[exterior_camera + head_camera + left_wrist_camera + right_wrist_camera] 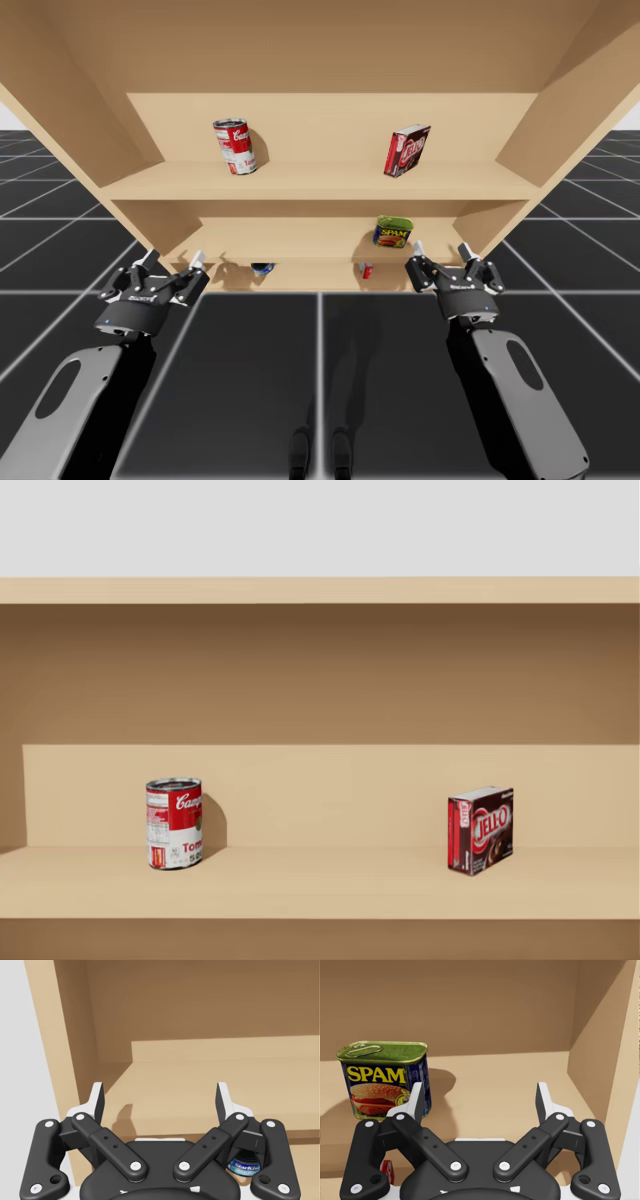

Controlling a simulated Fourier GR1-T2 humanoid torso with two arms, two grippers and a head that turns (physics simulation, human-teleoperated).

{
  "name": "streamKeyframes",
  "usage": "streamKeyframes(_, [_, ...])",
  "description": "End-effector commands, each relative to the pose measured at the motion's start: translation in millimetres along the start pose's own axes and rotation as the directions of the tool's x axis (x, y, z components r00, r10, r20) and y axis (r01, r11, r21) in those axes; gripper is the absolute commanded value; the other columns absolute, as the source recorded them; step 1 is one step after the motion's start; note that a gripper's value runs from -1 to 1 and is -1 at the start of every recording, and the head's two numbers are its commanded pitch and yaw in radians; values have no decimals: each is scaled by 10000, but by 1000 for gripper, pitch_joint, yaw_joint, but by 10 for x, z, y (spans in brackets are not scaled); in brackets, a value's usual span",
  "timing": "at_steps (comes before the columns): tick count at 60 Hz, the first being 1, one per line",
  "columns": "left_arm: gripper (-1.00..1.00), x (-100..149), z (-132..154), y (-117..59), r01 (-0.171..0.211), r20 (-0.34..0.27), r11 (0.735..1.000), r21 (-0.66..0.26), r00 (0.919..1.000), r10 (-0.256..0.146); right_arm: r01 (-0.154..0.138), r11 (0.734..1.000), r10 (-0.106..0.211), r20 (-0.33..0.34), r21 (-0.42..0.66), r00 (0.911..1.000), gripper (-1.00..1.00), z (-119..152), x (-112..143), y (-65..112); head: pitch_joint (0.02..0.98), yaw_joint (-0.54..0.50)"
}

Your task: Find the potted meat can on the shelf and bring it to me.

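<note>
1. The potted meat can [382, 1080], a blue rectangular tin with a green-gold lid, stood upright on the middle board of the shelf [300, 182].
2. My right gripper [480, 1097] was spread wide and held nothing. The can lay ahead of it and off to the side of the finger nearer my other arm, outside the gap. That fingertip overlapped the can's lower corner in the right wrist view.
3. The can's broad face was turned toward the gripper, with its long axis running crosswise, along the line between the two fingers.
4. My left gripper [174, 262], equally wide and empty, was well apart from the can, so I judged the right arm the nearer.
5. A small blue round can [245, 1166] sat half hidden behind the left gripper's linkage. A small red thing [387, 1170] was cut off behind the right gripper's linkage, and I could not identify it.
</note>
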State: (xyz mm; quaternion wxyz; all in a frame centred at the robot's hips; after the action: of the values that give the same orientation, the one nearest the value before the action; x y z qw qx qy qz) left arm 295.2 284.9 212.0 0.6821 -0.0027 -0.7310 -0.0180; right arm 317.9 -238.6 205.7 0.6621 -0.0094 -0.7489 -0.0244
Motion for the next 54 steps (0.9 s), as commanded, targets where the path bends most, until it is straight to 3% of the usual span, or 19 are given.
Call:
streamKeyframes(1, [-1000,4,2,3,1,17,10000,14,10000,-1,237,9996,-240,-175,-158,9996,-1000,27,12,18,78,6])
streamKeyframes(6, [-1000,5,2,4,-4,13,10000,19,10000,4,115,9998,-114,-65,184,9999,-1000,24,31,15,88,7])
streamKeyframes(14, [-1000,6,2,2,5,11,10000,34,10000,-5,203,9997,-200,-288,104,9994,-1000,-5,3,1,139,-1])
streamKeyframes(34, [-1000,-5,-13,6,138,-30,9999,42,9999,-137,214,9997,-212,-338,66,9992,-1000,-34,-4,-17,348,-23])
streamKeyframes(54, [-1000,-30,-27,-65,267,-126,9994,-227,9996,-270,165,9999,-163,-327,34,9993,-1000,-48,-5,-22,515,-238])
